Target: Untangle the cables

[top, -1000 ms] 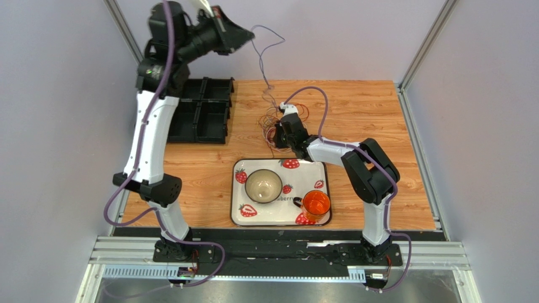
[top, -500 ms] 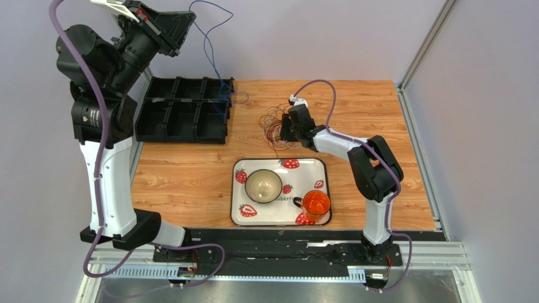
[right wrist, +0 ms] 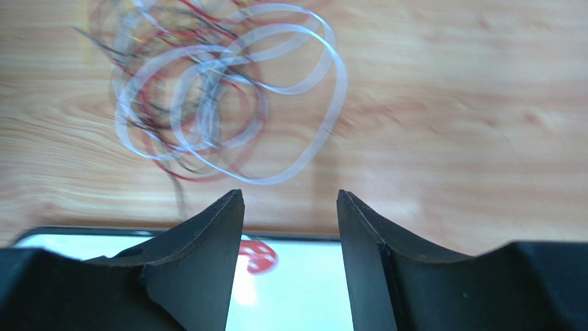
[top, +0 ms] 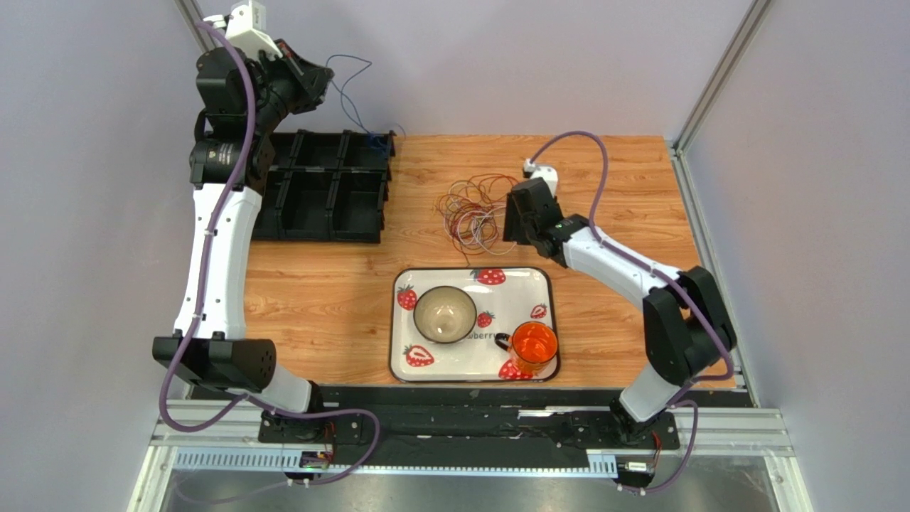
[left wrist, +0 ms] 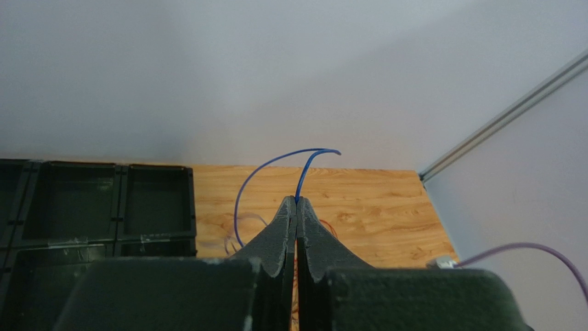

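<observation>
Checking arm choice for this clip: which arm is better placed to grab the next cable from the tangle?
Right. Its jaws stand open just short of the tangle on the table; the left jaws are shut on a blue cable, raised high by the black bins.

Counts: one left claw (left wrist: 297, 204), one right claw (right wrist: 290, 198); one bundle of cables (top: 475, 205); one separate blue cable (left wrist: 321, 150); one tray (top: 513, 293), one bowl (top: 445, 314), one cup (top: 533, 347); one black divided bin (top: 320, 197)

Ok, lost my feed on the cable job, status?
Left gripper shut on blue cable, raised by black bins. Right gripper open, empty, beside the tangle. Tray close to the tangle, not on it.
</observation>
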Controlling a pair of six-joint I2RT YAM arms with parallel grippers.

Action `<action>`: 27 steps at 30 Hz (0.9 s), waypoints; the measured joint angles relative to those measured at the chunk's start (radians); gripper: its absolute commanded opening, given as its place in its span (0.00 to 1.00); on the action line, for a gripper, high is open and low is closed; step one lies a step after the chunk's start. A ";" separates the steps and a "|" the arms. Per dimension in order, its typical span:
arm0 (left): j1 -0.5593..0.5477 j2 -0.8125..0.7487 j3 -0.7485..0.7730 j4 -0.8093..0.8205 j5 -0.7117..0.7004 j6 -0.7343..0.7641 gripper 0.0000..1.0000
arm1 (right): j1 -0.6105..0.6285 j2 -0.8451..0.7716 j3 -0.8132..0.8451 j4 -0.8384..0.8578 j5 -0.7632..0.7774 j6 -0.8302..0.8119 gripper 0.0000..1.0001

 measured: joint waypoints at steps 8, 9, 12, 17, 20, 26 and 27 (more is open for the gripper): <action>0.063 0.026 -0.064 0.178 -0.009 -0.042 0.00 | -0.004 -0.095 -0.228 -0.087 0.126 0.077 0.54; 0.073 0.037 -0.060 0.195 -0.016 -0.048 0.00 | -0.004 -0.100 -0.243 -0.095 0.135 0.084 0.53; 0.108 0.090 -0.030 0.250 -0.048 -0.069 0.00 | -0.004 -0.104 -0.252 -0.099 0.149 0.094 0.50; 0.185 0.221 0.044 0.306 -0.058 -0.120 0.00 | -0.004 -0.070 -0.227 -0.106 0.157 0.100 0.49; 0.227 0.307 0.099 0.322 -0.053 -0.147 0.00 | -0.004 -0.057 -0.225 -0.106 0.151 0.100 0.47; 0.264 0.455 0.261 0.288 -0.114 -0.119 0.00 | -0.004 -0.057 -0.225 -0.098 0.138 0.093 0.42; 0.264 0.466 0.282 0.283 -0.130 -0.108 0.00 | -0.004 -0.057 -0.225 -0.098 0.135 0.093 0.42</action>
